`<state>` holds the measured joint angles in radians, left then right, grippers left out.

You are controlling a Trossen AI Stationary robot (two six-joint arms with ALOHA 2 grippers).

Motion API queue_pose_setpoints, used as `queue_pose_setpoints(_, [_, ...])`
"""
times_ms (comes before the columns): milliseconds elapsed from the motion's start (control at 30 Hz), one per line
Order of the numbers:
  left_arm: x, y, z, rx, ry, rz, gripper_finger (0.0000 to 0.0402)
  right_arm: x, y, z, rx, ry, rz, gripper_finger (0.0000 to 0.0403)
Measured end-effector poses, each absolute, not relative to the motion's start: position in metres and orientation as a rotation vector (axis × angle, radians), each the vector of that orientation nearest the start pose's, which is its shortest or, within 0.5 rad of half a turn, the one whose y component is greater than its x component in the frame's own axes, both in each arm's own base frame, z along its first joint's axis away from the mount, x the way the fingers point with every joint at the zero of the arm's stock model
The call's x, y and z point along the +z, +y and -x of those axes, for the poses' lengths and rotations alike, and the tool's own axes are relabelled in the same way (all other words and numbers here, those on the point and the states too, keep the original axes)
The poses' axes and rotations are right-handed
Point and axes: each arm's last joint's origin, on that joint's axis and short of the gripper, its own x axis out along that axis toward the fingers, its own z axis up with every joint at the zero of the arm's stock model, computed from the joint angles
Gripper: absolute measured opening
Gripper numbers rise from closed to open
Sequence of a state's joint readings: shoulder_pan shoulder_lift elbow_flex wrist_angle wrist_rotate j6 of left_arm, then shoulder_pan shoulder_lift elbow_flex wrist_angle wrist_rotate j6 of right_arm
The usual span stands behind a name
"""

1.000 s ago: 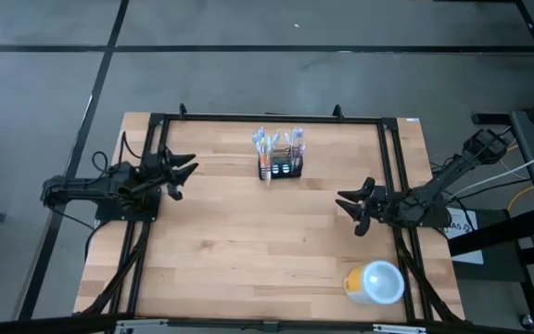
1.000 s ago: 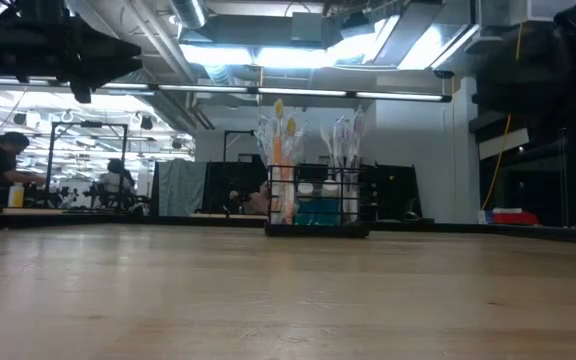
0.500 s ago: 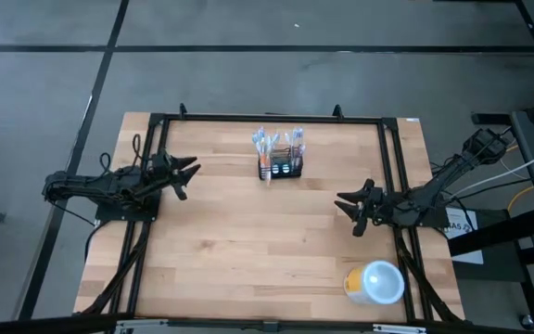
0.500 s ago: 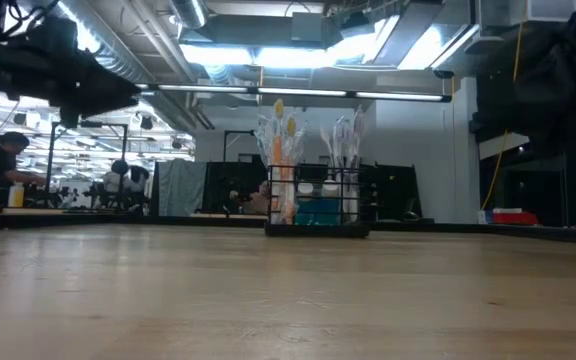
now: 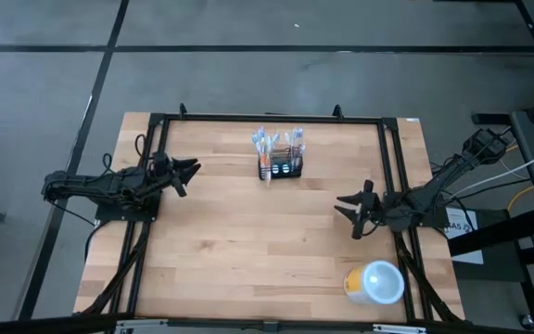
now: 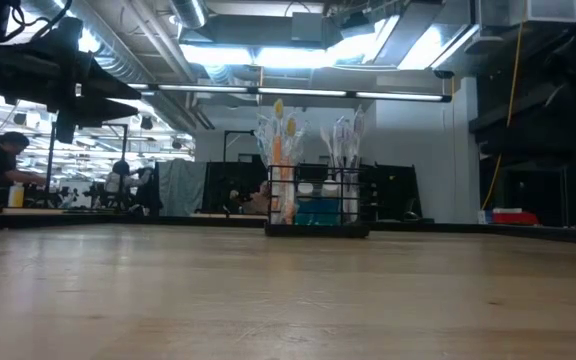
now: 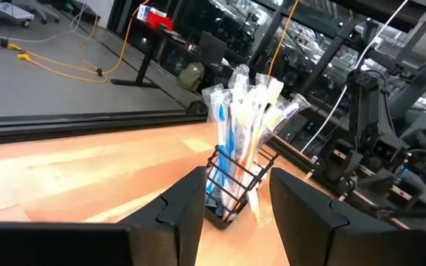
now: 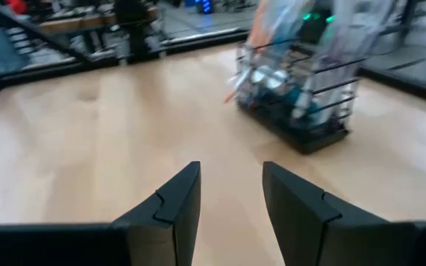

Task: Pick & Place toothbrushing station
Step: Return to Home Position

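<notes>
mesh holder (image 5: 279, 167) upright, stocked, long axis crosswise | left gripper (image 5: 191, 169) level with its left end, parted, empty | right gripper (image 5: 347, 211) off its right-front, parted, empty | right gripper seemingly nearer

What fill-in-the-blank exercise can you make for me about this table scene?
1. The black mesh holder contains wrapped ____.
2. The yellow cup stands on the robot's ____ side.
3. The left gripper and the right gripper both have their fingers ____.
Missing words: toothbrushes; right; open.
</notes>
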<state>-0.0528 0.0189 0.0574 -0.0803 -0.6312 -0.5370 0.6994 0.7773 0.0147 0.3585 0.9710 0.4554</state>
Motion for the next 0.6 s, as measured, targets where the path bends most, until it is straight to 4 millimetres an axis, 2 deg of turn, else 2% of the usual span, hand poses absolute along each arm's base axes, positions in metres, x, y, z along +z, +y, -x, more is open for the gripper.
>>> queue_pose_setpoints(533, [0.174, 0.012, -0.090, 0.575, -0.116, 0.507, 0.0145, 0.127, 0.075, -0.112, 0.039, 0.343, -0.208, 0.0149])
queue_pose_setpoints(600, [0.174, 0.012, -0.090, 0.575, -0.117, 0.507, 0.0145, 0.131, 0.070, -0.114, 0.069, 0.335, -0.251, 0.0148])
